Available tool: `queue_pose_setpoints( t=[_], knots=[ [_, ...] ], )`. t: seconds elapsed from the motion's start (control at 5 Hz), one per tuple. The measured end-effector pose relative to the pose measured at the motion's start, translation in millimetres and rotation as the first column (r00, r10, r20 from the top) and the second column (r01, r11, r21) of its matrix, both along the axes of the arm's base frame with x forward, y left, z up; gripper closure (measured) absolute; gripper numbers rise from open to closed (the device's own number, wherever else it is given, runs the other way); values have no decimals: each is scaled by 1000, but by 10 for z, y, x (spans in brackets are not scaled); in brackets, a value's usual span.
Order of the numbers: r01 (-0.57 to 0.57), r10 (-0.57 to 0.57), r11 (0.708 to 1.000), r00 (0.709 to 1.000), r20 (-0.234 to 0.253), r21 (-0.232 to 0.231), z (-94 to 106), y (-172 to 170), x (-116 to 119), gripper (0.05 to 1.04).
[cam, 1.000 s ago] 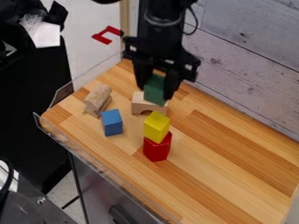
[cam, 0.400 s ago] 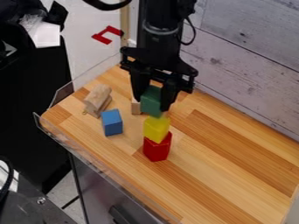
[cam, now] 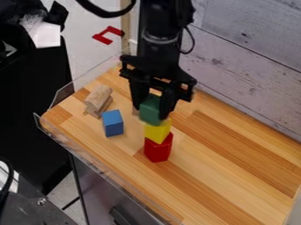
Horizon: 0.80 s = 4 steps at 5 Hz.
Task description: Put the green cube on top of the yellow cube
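My gripper (cam: 152,111) hangs over the middle of the wooden surface, shut on the green cube (cam: 151,109). The yellow cube (cam: 157,132) rests on top of a red block (cam: 158,150). In the view, the green cube overlaps the upper part of the yellow cube, a little toward its left. Whether the two touch cannot be told from here.
A blue cube (cam: 112,123) stands left of the stack. Farther left lies a natural wood piece (cam: 98,101). Behind the green cube, a wooden arch block is almost wholly hidden. A clear rim (cam: 88,151) runs along the table's left edge, and a plank wall (cam: 247,66) stands behind.
The gripper has come down and slightly left in the view with the green cube, which now covers the top of the yellow cube and most of the arch block.
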<state>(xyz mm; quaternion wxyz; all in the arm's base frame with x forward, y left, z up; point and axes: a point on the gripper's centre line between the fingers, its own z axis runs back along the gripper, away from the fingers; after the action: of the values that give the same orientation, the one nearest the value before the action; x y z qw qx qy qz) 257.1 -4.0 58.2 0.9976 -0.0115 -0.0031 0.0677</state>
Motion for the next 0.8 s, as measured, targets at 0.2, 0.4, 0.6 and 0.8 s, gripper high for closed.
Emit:
queue_pose_setpoints(
  t=[0.2,0.4,0.6,0.8],
  knots=[
    [3,-3,1000,1000,-3,-7,-45,-15,20,512],
    [-4,4,1000,1000,17,-18,-44,-32,52,512],
    [-3,4,1000,1000,23,-15,-44,-36,66,512],
    [-4,4,1000,1000,30,-12,-44,-55,77,512]
  ],
)
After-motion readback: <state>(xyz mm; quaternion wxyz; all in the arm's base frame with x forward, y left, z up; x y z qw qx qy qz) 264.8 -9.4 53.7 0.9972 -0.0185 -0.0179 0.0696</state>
